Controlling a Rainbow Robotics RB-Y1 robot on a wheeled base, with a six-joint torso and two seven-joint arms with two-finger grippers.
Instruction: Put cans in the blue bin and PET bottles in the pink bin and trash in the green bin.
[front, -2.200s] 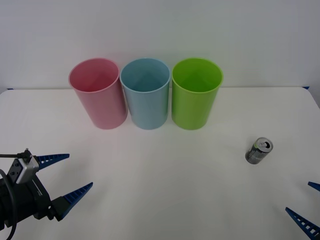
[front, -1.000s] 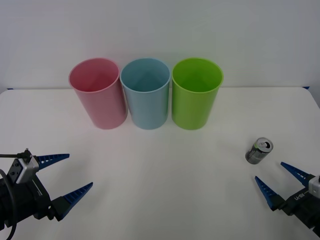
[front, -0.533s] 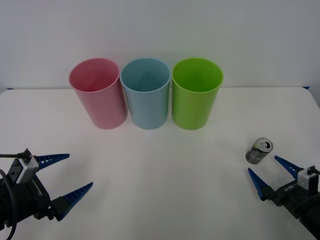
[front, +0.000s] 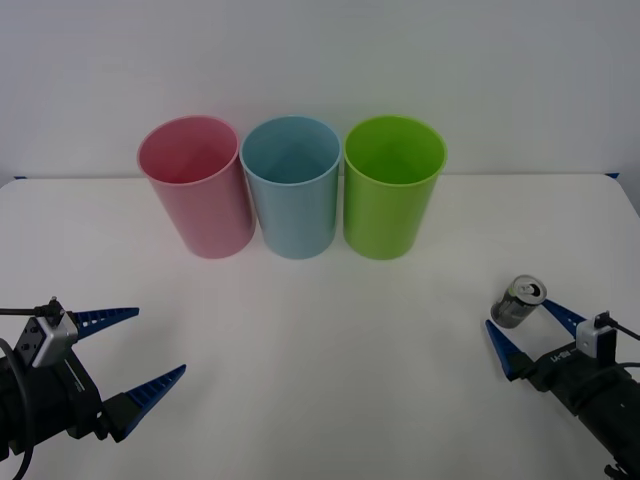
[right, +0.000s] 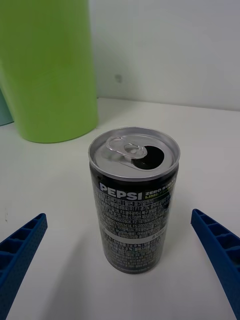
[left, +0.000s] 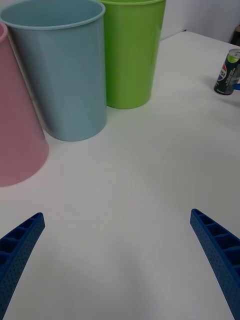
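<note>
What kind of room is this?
Probably a robot test lab: a bare white table against a blank wall, with a pink bin, blue bin and green bin lined up for sorting.

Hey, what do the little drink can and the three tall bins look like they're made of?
The can looks like metal: shiny silver top with a pull tab, dark printed wall. The pink bin, blue bin and green bin look like smooth moulded plastic with a soft sheen.
</note>
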